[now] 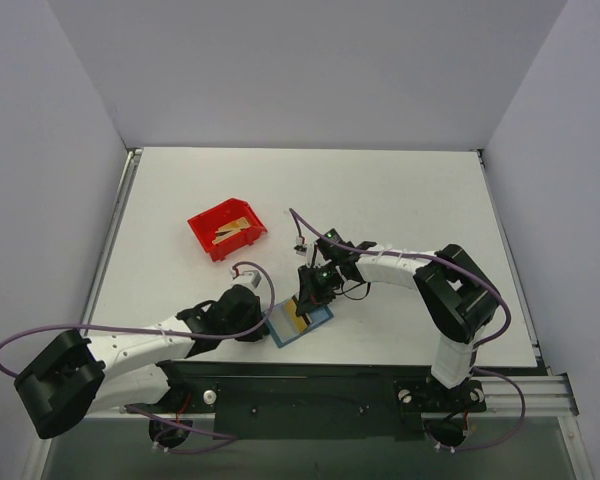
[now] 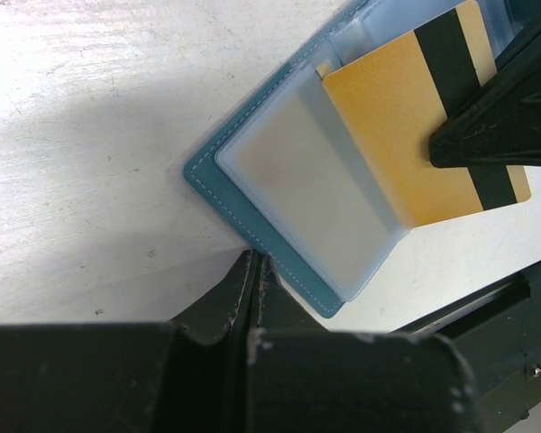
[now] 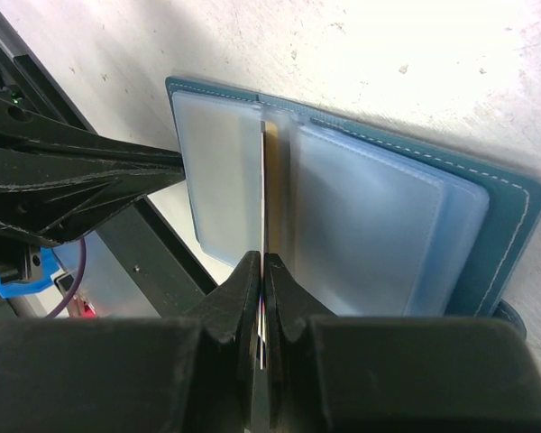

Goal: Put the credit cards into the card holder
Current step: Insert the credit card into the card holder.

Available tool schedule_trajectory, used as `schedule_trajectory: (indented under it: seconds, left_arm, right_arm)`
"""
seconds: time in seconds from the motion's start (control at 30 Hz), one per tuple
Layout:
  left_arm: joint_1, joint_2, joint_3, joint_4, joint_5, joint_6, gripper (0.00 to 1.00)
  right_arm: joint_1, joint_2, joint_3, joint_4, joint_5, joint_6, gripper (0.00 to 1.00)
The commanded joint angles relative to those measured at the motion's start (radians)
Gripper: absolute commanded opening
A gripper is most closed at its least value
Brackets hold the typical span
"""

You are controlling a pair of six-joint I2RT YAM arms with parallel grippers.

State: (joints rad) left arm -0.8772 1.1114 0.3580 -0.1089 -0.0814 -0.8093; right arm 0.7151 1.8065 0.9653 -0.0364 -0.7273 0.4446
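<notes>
Item: credit card (image 2: 397, 135), gold-tan, one dark stripe running across it. Thin, flat and light; judged stiff enough to be pushed edge-first but likely to bow if driven against a snag, with a smooth face that may slip in a light pinch. Location: standing over the open card holder (image 1: 300, 322), which lies flat on the worktop (image 1: 380, 200) near its front edge, between the two arms. The card's leading edge is entering among the clear sleeves (image 3: 370, 225) at the fold; how deep it sits cannot be told. Held by: right tool (image 3: 263, 262), jaws closed narrow on the card's trailing end, the card seen edge-on between them. Best hold is judged to be this one, on the end away from the slot, flat faces against the pads, leaving the front free to slide in. Holder: teal, soft and pliable, light enough to skid when pushed, so it wants pinning. Left tool (image 2: 254, 266), jaws closed on the holder's teal border, apparently steadying it. Further cards (image 1: 230, 232) lie in the red bin (image 1: 200, 225), well apart on the far left.
</notes>
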Motion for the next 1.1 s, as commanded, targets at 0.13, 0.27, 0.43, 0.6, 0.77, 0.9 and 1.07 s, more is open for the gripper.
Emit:
schedule_trajectory:
  seconds: [0.13,0.27,0.43,0.6,0.77,0.9,1.07]
  left_arm:
    - [-0.003,0.027,0.015,-0.021,-0.003,0.009,0.00]
    - [-0.003,0.031,0.018,-0.020,-0.004,0.012,0.00]
    - [-0.003,0.042,0.021,-0.017,-0.004,0.013,0.00]
    - [-0.003,0.056,0.029,-0.014,-0.004,0.019,0.00]
    - [-0.003,0.067,0.033,-0.014,-0.006,0.022,0.00]
    - [-0.003,0.068,0.033,-0.012,-0.006,0.022,0.00]
    - [-0.003,0.070,0.033,-0.009,-0.004,0.022,0.00]
  right_arm:
    - [0.006,0.011,0.009,0.016,-0.046,-0.001,0.00]
    - [0.007,0.020,-0.003,0.027,-0.069,0.009,0.00]
    - [0.006,0.020,-0.022,0.079,-0.101,0.023,0.00]
    - [0.007,0.024,-0.043,0.115,-0.132,0.043,0.00]
    - [0.015,0.040,-0.053,0.145,-0.138,0.066,0.00]
    - [0.021,0.045,-0.069,0.199,-0.138,0.101,0.00]
    - [0.027,0.059,-0.096,0.288,-0.141,0.152,0.00]
